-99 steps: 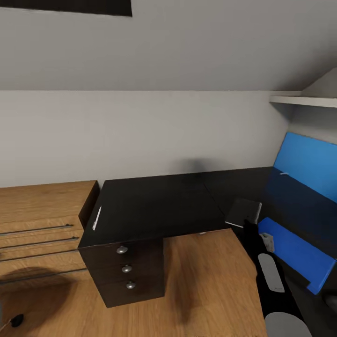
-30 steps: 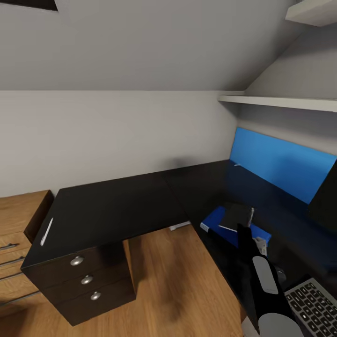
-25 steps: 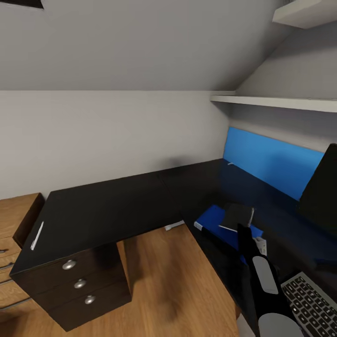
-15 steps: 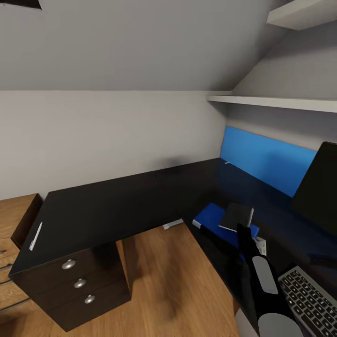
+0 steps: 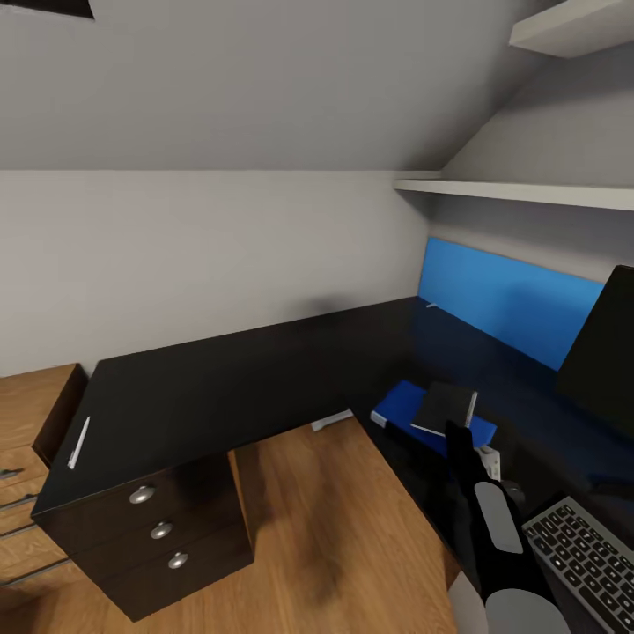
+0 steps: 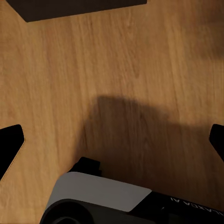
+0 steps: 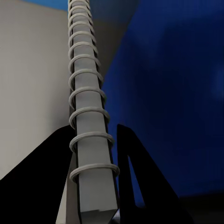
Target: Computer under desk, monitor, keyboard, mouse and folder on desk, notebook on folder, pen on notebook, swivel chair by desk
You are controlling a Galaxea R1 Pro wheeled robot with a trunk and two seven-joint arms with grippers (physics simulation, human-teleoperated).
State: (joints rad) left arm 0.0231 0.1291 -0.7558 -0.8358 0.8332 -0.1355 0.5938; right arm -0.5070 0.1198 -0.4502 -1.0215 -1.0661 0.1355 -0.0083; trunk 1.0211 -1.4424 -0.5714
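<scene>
Your right gripper (image 7: 93,186) is clamped on the notebook (image 5: 445,409) by its spiral spine, holding it just above the folder (image 5: 401,409) ahead for stacking. The left gripper (image 6: 112,144) hangs spread wide, empty, over floor (image 6: 116,60).

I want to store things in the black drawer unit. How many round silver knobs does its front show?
3: the knobs sit in a slanted column on the drawer unit front, top, middle and bottom. None looks hidden.

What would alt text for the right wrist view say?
The right gripper is shut on the notebook, its two dark fingers clamping the spiral-bound spine, which runs up the picture. Behind it lies the bright blue folder.
</scene>
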